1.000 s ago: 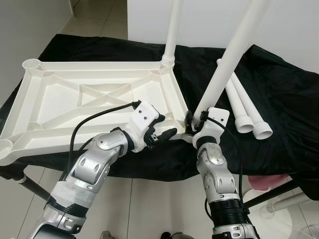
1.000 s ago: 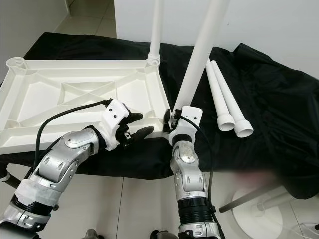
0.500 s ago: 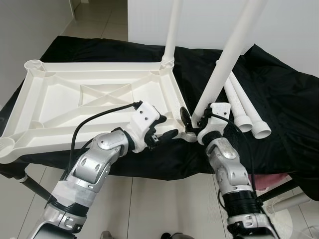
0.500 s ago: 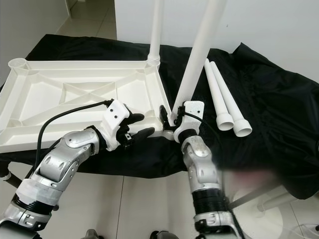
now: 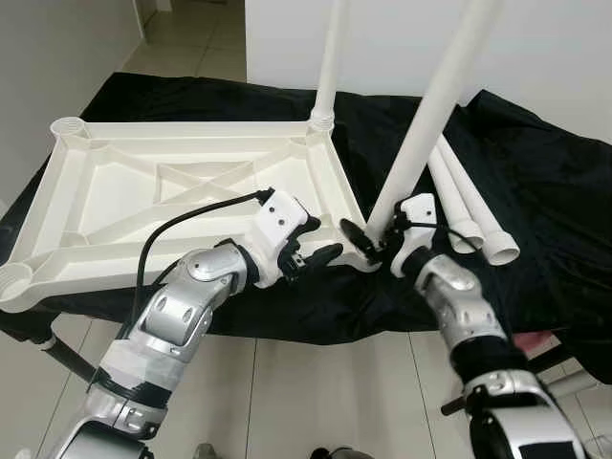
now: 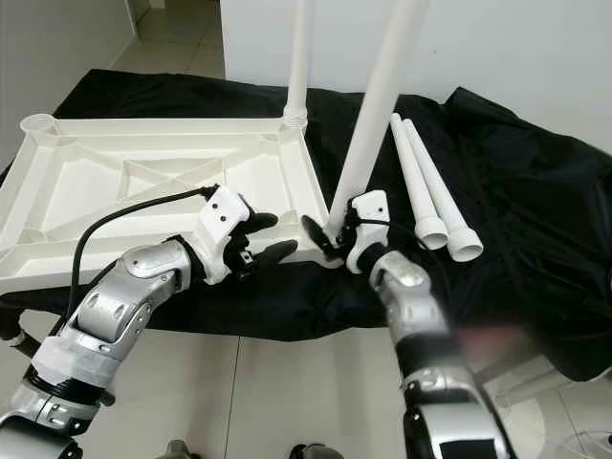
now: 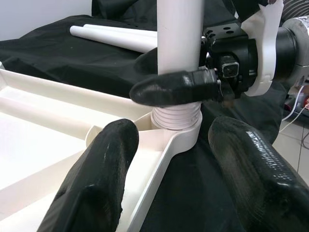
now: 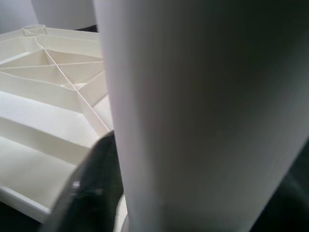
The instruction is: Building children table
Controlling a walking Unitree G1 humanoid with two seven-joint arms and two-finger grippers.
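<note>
The right gripper [image 5: 368, 239] pinched the second table leg [image 5: 421, 120] at the tabletop's [image 5: 143, 201] near corner socket, screwing it in. The left gripper [image 5: 311, 251], fingers spread, waited beside; next likely more turning.

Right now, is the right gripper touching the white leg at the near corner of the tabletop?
Touching. In the left wrist view, the right gripper has one black finger pressed across the white leg, just above its threaded end in the tabletop corner socket.
</note>
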